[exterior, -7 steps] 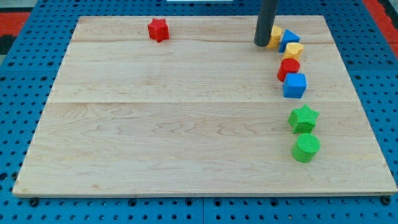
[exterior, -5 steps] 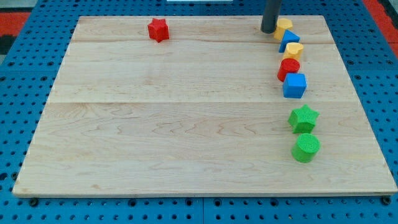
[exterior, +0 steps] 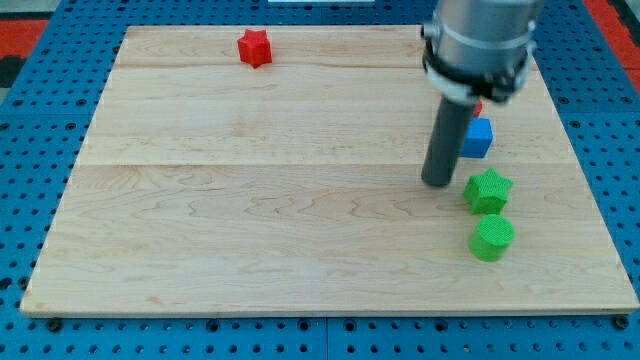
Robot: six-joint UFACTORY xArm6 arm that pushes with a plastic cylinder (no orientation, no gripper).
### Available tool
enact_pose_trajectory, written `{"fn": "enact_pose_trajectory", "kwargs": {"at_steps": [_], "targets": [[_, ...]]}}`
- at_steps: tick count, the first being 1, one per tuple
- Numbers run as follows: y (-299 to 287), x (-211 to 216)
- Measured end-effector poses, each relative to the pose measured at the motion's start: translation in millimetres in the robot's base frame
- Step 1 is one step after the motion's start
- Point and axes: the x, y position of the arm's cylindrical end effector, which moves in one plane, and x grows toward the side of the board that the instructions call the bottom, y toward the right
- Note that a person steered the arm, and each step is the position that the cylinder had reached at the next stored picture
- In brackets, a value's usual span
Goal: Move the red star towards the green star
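Note:
The red star [exterior: 255,47] lies near the top edge of the wooden board [exterior: 250,230], left of centre. The green star [exterior: 488,190] lies at the right side, far from the red star. My tip [exterior: 437,183] stands just left of the green star, a small gap apart, and far to the lower right of the red star. The arm's body hides the blocks above the green star.
A green cylinder [exterior: 492,238] sits just below the green star. A blue cube [exterior: 478,138] shows behind the rod, with a sliver of a red block [exterior: 477,106] above it. The yellow and other blue blocks are hidden by the arm.
My tip has moved from the top right of the board, beside the yellow block, down to just left of the green star. The arm now covers the upper right blocks. No block has visibly moved.

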Motion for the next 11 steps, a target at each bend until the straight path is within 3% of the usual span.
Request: {"fn": "enact_pose_trajectory", "kwargs": {"at_steps": [1,2,3,4,6,7,8,9,10,11], "targets": [[-51.8,68.5],[-119.1,16.9],[-242.5,-59.8],[-268.8,-161.4],[-281.6,-306.2],[-185.4,-289.0],[-162.9,-185.3],[-193.3,-162.4],[-189.9,-240.9],[-271.0,-248.7]]}}
